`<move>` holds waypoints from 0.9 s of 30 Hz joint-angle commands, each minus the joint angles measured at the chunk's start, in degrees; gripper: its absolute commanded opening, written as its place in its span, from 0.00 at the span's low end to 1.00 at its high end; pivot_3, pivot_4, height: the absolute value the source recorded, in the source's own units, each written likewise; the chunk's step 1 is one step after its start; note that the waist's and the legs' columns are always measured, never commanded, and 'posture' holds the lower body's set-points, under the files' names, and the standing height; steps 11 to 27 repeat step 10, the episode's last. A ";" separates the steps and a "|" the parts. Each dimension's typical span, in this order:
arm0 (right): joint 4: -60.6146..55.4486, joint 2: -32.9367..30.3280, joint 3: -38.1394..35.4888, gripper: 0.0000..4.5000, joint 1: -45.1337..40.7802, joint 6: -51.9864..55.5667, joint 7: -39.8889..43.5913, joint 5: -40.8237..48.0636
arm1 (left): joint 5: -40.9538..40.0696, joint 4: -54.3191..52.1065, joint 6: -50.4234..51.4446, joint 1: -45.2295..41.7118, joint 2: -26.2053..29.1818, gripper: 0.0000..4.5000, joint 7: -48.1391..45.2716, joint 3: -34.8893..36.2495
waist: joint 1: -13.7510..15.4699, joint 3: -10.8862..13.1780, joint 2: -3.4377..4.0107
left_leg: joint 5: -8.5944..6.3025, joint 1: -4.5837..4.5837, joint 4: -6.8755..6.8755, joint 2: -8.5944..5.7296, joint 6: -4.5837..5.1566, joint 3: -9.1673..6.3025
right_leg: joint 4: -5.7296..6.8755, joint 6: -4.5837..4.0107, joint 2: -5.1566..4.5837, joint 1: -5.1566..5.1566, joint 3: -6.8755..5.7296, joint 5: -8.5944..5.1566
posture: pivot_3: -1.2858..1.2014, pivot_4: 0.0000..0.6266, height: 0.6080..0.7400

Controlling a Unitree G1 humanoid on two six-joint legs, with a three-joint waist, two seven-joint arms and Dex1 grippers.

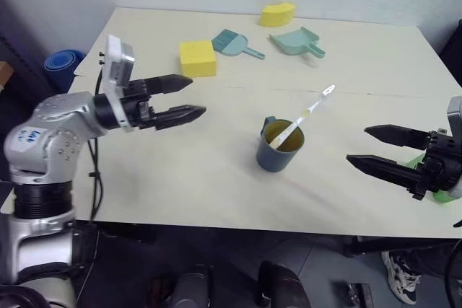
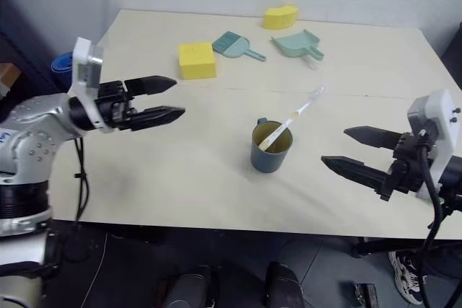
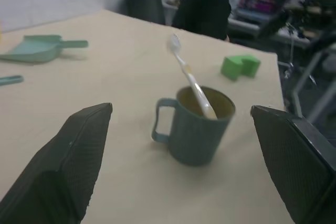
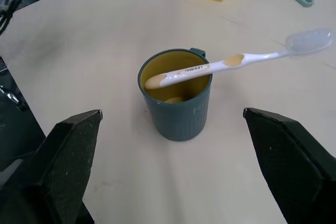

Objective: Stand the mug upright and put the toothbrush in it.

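The dark blue-grey mug (image 1: 279, 149) stands upright near the middle of the table, yellowish inside showing. The cream-white toothbrush (image 1: 309, 112) rests handle-down in it, leaning over the rim with its bristle head up and to the right. My left gripper (image 1: 185, 99) is open and empty, hanging above the table well to the mug's left, fingers pointing toward it. My right gripper (image 1: 372, 147) is open and empty to the mug's right, also pointing at it. Both wrist views look at the mug (image 4: 177, 106) and toothbrush (image 3: 190, 77) between wide-spread fingers.
At the back of the table lie a yellow block (image 1: 197, 58), a teal hand brush (image 1: 234, 43), a teal dustpan (image 1: 297, 41) and a yellow sponge (image 1: 277, 14). A green block (image 3: 240, 65) sits by the right edge. A person sits beyond the table in the left wrist view.
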 commanded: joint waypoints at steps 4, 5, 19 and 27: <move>4.96 -5.81 -5.66 1.00 1.76 0.93 11.36 -6.21 | 3.79 2.75 -6.65 -2.95 10.72 1.00 -18.01 -4.53 | -0.11 0.01 0.01 | 0.00 -0.01 -0.01 0.01 0.00 0.07 | -0.05 -0.01 0.01 -0.01 0.01 0.00 | 0.52 0.24 1.00; 5.48 -6.23 -6.03 1.00 1.99 0.93 12.61 -7.08 | 4.62 3.93 -7.57 -3.73 11.16 1.00 -19.11 -5.19 | -0.09 0.01 0.02 | 0.00 0.01 -0.04 0.01 0.00 0.11 | -0.05 -0.01 0.01 -0.02 0.03 0.00 | 0.52 0.24 1.00; 5.09 -5.29 -5.60 1.00 1.39 1.05 13.93 -8.99 | 6.96 7.37 -10.51 -6.44 10.82 1.00 -22.18 -6.97 | -0.12 0.01 0.02 | 0.00 0.00 -0.02 0.01 0.00 0.13 | -0.05 -0.01 0.02 -0.02 0.06 0.00 | 0.52 0.24 1.00; 5.09 -5.29 -5.60 1.00 1.39 1.05 13.93 -8.99 | 6.96 7.37 -10.51 -6.44 10.82 1.00 -22.18 -6.97 | -0.12 0.01 0.02 | 0.00 0.00 -0.02 0.01 0.00 0.13 | -0.05 -0.01 0.02 -0.02 0.06 0.00 | 0.52 0.24 1.00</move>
